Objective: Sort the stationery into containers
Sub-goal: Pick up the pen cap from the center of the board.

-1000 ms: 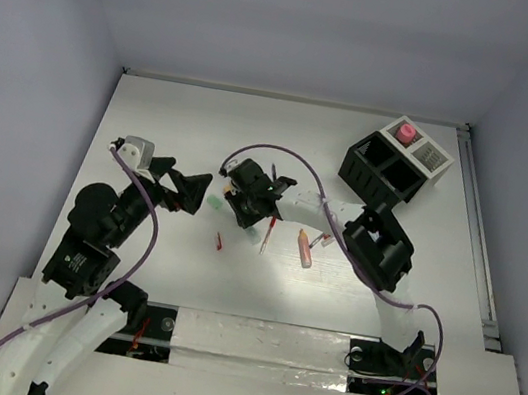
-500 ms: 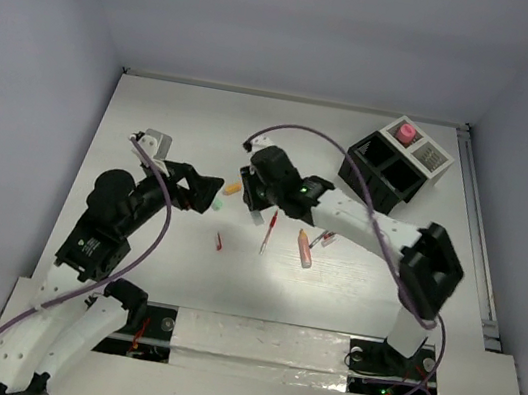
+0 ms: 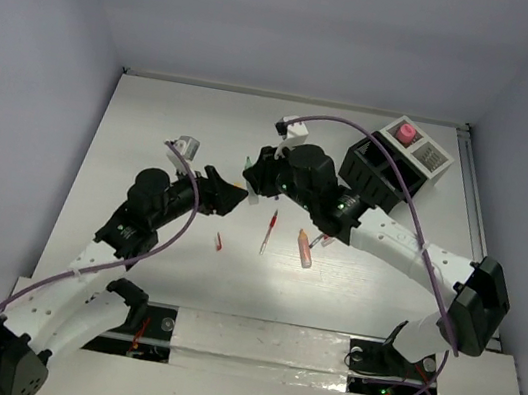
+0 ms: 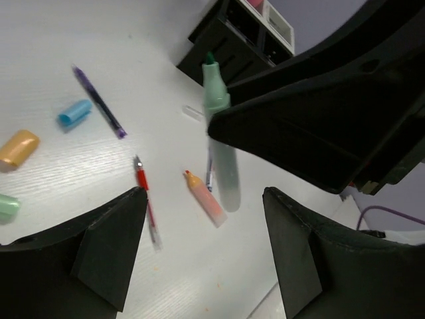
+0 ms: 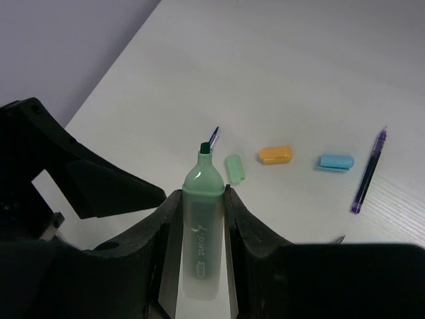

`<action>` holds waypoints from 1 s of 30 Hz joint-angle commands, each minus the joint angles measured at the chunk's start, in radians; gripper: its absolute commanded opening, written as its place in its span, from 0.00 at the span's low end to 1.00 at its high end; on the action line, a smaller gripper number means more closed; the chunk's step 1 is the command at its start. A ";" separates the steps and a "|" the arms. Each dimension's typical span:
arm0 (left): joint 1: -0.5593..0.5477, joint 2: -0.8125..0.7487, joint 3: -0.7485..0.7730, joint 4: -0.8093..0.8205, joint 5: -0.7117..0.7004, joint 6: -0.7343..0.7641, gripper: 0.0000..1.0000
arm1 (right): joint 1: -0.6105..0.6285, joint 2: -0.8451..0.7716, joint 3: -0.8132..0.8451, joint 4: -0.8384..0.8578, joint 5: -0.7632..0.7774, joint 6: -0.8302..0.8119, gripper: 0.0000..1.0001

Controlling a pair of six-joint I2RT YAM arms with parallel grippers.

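My right gripper [image 5: 201, 193] is shut on an uncapped green marker [image 5: 202, 232] and holds it above the table; the marker also shows in the left wrist view [image 4: 218, 126]. My left gripper [image 4: 202, 199] is open and empty, close beside the right gripper [image 3: 255, 178] in the top view. On the table lie a red pen [image 4: 146, 206], a peach marker [image 4: 204, 197], a purple pen [image 5: 368, 171], and green [image 5: 234, 169], orange [image 5: 275, 155] and blue [image 5: 336, 161] caps. The black and white containers [image 3: 383, 167] stand at the far right, with a pink-capped bottle [image 3: 406, 133] in the white part.
A short red piece [image 3: 219, 242] lies near the left gripper [image 3: 231, 198]. The right arm's purple cable [image 3: 374, 145] arcs over the table towards the containers. Walls close the table on three sides.
My right gripper has risen with the green marker. My left arm has stretched right towards the middle, its gripper still open.
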 commanded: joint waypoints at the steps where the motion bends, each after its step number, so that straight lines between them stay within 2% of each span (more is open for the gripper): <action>1: -0.065 0.030 -0.010 0.198 -0.013 -0.058 0.67 | 0.015 -0.012 -0.011 0.095 -0.021 0.027 0.14; 4: -0.128 0.088 -0.005 0.223 -0.063 -0.044 0.61 | 0.024 -0.012 -0.017 0.111 -0.021 0.031 0.14; 10: -0.171 0.144 -0.025 0.281 -0.137 -0.041 0.57 | 0.024 -0.016 -0.023 0.121 -0.032 0.034 0.15; 13: -0.171 0.145 -0.031 0.304 -0.178 -0.040 0.46 | 0.024 -0.008 -0.034 0.124 -0.038 0.042 0.15; 16: -0.171 0.144 -0.042 0.312 -0.214 -0.033 0.27 | 0.024 -0.012 -0.049 0.131 -0.035 0.048 0.15; 17: -0.180 0.141 -0.045 0.312 -0.220 -0.032 0.15 | 0.024 -0.014 -0.049 0.126 -0.032 0.047 0.15; 19: -0.180 0.131 -0.056 0.317 -0.255 -0.027 0.04 | 0.024 -0.016 -0.048 0.120 -0.026 0.045 0.15; 20: -0.180 0.125 -0.059 0.312 -0.264 -0.026 0.00 | 0.024 -0.017 -0.049 0.117 -0.024 0.047 0.15; 23: -0.180 0.096 -0.062 0.286 -0.278 -0.010 0.00 | 0.024 -0.023 -0.046 0.082 -0.019 0.048 0.18; 27: -0.180 0.023 -0.042 0.185 -0.281 0.022 0.00 | 0.014 -0.061 -0.023 0.006 -0.041 0.016 0.41; 28: -0.180 -0.011 -0.027 0.154 -0.287 0.028 0.00 | 0.003 -0.075 -0.023 0.000 -0.070 0.011 0.53; 30: -0.180 -0.042 0.004 0.047 -0.293 0.048 0.00 | -0.035 -0.124 -0.025 -0.009 -0.200 -0.002 0.63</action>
